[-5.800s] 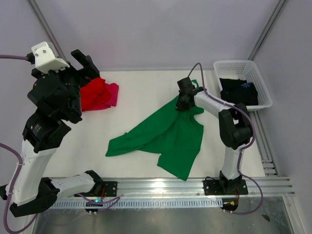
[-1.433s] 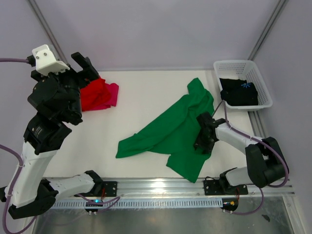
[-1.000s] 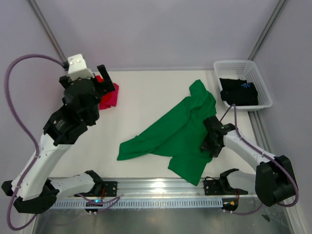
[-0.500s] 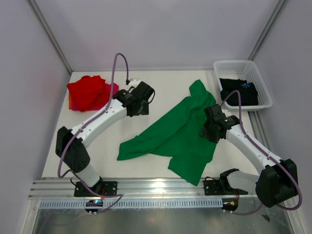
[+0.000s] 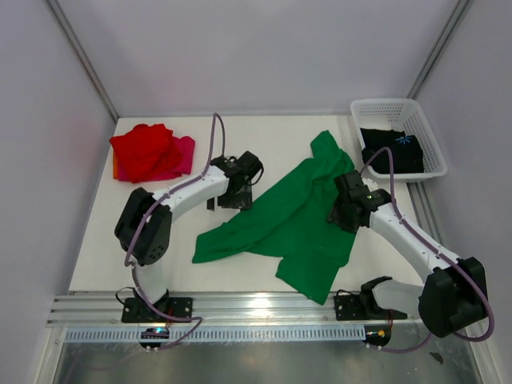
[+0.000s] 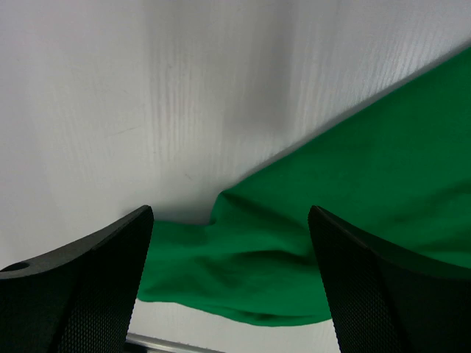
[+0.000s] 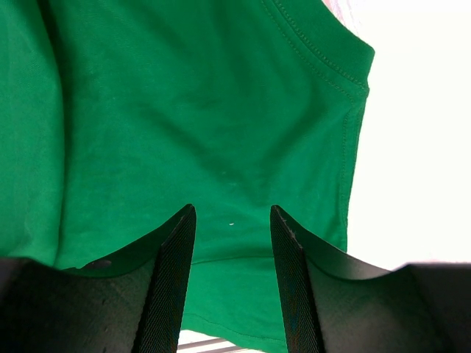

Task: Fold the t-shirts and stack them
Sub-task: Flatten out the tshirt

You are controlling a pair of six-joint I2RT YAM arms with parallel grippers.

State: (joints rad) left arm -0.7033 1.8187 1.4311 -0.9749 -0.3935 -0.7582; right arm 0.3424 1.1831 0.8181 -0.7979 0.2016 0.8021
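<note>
A bright green t-shirt (image 5: 288,220) lies spread and creased across the middle of the white table (image 5: 264,144). My left gripper (image 5: 238,192) hovers at its left edge, jaws wide open; in the left wrist view (image 6: 229,213) a green sleeve (image 6: 294,279) lies on the table under the jaws. My right gripper (image 5: 344,212) hangs open over the shirt's right part, with flat green cloth (image 7: 184,95) and a stitched hem below it (image 7: 232,209). A red t-shirt (image 5: 144,150) lies on a magenta-pink one (image 5: 186,152) at the back left. A black t-shirt (image 5: 392,154) sits in the basket.
The white lattice basket (image 5: 398,108) stands at the back right corner. A metal rail (image 5: 264,308) runs along the near edge with both arm bases on it. Purple-grey walls and slanted frame posts close in the back and sides.
My left arm swung down from the back-left corner by the red shirt to the green shirt's left edge. My right gripper moved toward the near edge over the shirt.
</note>
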